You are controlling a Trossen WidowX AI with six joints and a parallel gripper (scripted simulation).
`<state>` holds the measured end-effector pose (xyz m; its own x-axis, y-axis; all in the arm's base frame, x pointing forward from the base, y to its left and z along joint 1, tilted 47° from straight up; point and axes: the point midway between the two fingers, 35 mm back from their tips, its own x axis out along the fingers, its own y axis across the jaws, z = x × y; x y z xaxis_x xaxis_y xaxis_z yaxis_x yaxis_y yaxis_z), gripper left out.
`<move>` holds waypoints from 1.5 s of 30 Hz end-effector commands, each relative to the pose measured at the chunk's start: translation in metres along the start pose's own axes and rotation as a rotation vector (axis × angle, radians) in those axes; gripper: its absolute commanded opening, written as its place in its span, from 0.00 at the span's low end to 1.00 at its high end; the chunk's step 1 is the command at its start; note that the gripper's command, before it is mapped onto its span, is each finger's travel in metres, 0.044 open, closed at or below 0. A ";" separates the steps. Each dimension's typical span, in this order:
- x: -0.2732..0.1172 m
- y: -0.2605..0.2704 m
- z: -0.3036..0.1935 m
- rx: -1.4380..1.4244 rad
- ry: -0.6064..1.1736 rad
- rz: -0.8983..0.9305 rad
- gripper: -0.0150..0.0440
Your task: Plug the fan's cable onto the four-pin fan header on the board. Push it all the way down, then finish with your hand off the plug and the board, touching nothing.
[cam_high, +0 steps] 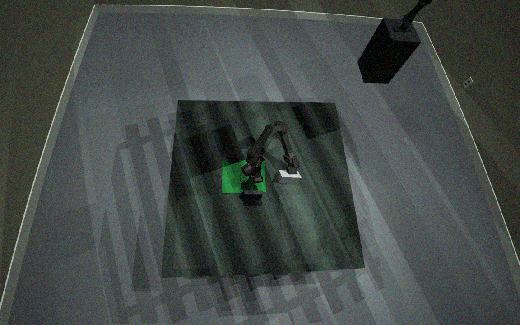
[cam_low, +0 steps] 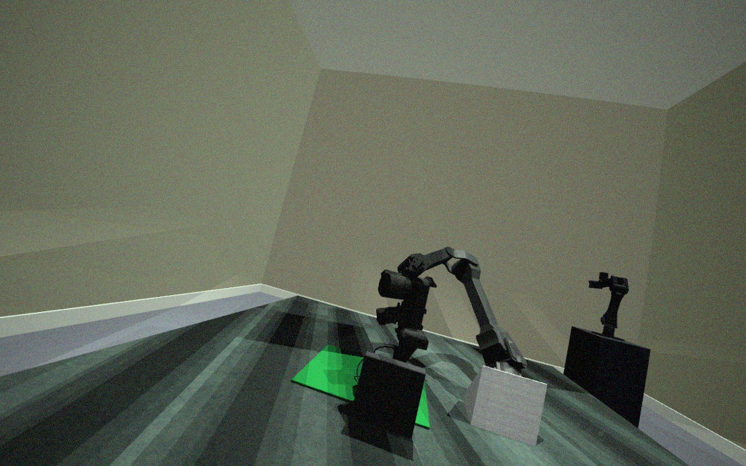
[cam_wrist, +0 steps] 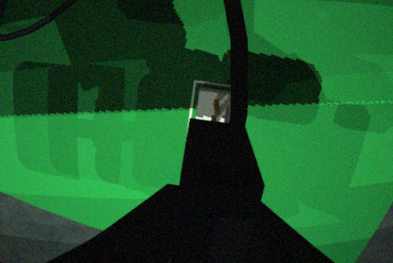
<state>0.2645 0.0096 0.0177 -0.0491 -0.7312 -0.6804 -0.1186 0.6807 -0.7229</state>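
My gripper (cam_wrist: 207,201) (cam_low: 403,352) is shut on the cable's black plug (cam_wrist: 209,152), a dark silhouette in the wrist view. The black cable (cam_wrist: 238,42) runs up from it, and a thin loop of it (cam_high: 242,177) shows left of the gripper in the top view. The green board (cam_high: 229,186) (cam_low: 318,366) (cam_wrist: 311,165) lies beneath. The pale-walled fan header (cam_wrist: 205,101) shows just past the plug's far edge in the wrist view; its near part is hidden behind the plug and its right side behind the cable. Whether the plug is above or inside it cannot be told.
A dark block (cam_high: 252,195) (cam_low: 387,393) stands at the board's near edge and hides part of it in the exterior view. My arm's base stands on a pale block (cam_high: 288,179) (cam_low: 508,405) to the right. Another arm stands on a black pedestal (cam_high: 387,56) (cam_low: 605,373) farther off.
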 end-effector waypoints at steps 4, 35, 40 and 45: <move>-0.001 -0.002 -0.001 0.008 0.000 0.005 0.25; 0.021 -0.002 0.001 0.000 -0.001 0.004 0.25; 0.022 -0.002 0.000 0.000 -0.001 0.004 0.25; 0.023 -0.002 0.000 0.000 -0.001 0.004 0.25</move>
<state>0.2637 -0.0077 0.0043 -0.0499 -0.7254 -0.6865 -0.1138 0.6870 -0.7177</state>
